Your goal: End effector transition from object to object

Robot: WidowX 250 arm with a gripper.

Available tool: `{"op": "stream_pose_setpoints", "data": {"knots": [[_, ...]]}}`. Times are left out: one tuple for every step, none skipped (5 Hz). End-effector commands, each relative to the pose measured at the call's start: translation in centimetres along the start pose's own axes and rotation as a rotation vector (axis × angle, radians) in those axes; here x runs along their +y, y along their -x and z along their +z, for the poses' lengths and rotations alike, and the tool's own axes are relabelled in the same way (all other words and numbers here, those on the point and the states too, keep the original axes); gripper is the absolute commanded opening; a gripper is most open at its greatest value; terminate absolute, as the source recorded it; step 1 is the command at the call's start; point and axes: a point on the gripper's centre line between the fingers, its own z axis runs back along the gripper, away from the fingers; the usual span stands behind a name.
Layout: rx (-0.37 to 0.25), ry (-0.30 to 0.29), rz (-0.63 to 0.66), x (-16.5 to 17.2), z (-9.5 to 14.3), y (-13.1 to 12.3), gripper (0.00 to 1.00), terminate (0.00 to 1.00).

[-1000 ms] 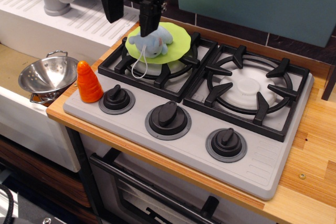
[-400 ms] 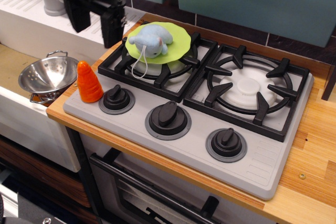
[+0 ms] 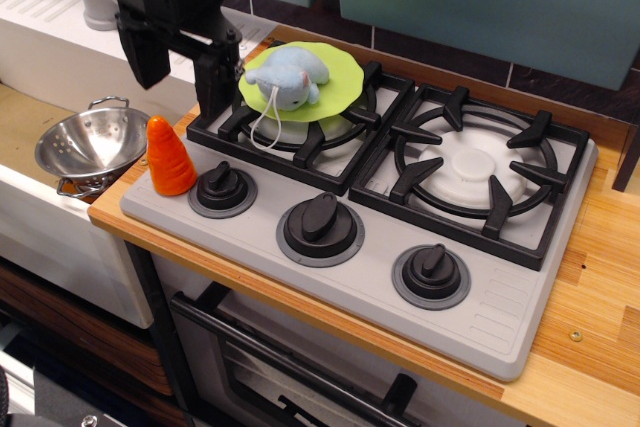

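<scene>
Having left the blue plush toy [image 3: 289,77] lying on its green plate [image 3: 335,77], the end effector [image 3: 180,72] is now hanging lower, jaws spread wide and empty, just above and behind the orange carrot [image 3: 170,157].

The black end effector [image 3: 178,79] hangs vertically, its 2 long flat fingers [image 3: 214,87] spread, empty.

Arm above the tool [image 3: 180,72] cut off by top edge.
</scene>
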Motion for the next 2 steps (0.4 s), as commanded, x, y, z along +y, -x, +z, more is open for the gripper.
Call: {"op": "stream_pose_setpoints", "data": {"knots": [[-0.069, -0.010, 0.031, -0.58, 0.26, 0.70, 1.00, 0.00], [-0.071, -0.004, 0.044, -0.80, 0.06, 0.71, 1.00, 0.00]]}}
